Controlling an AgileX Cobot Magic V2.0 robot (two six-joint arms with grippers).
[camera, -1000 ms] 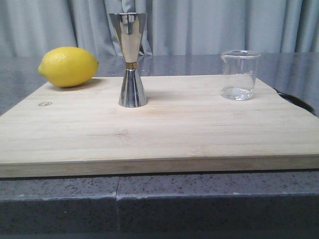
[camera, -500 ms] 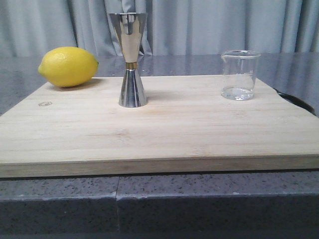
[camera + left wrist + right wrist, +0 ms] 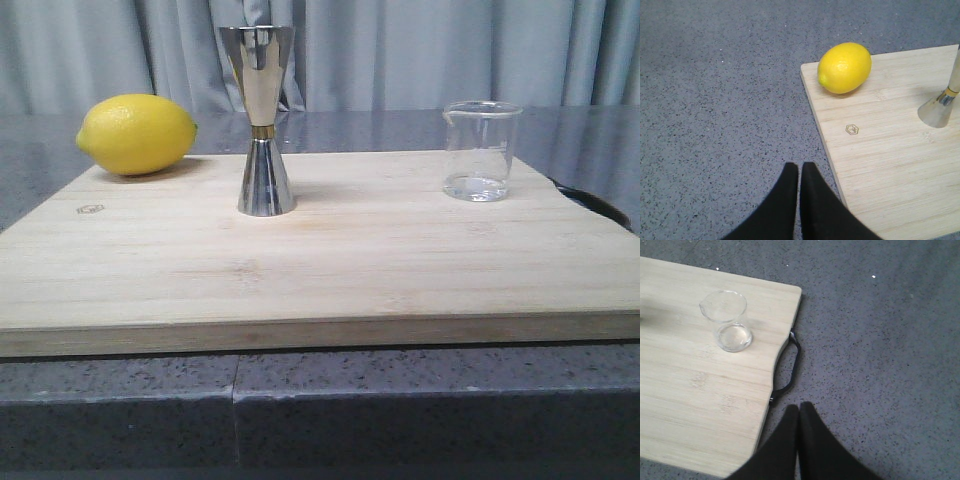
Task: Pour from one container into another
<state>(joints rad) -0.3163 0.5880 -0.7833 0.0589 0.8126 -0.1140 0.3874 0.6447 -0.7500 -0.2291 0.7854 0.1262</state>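
Note:
The clear glass beaker stands upright at the right of the wooden board, with a little clear liquid at its bottom; it also shows in the right wrist view, beaker. The steel hourglass jigger stands upright left of centre; only part of it shows in the left wrist view. My left gripper is shut over the grey counter, just off the board's left edge. My right gripper is shut over the counter beside the board's black handle. Neither gripper shows in the front view.
A yellow lemon lies on the board's far left corner, also seen as the lemon in the left wrist view. Speckled grey counter surrounds the board. A grey curtain hangs behind.

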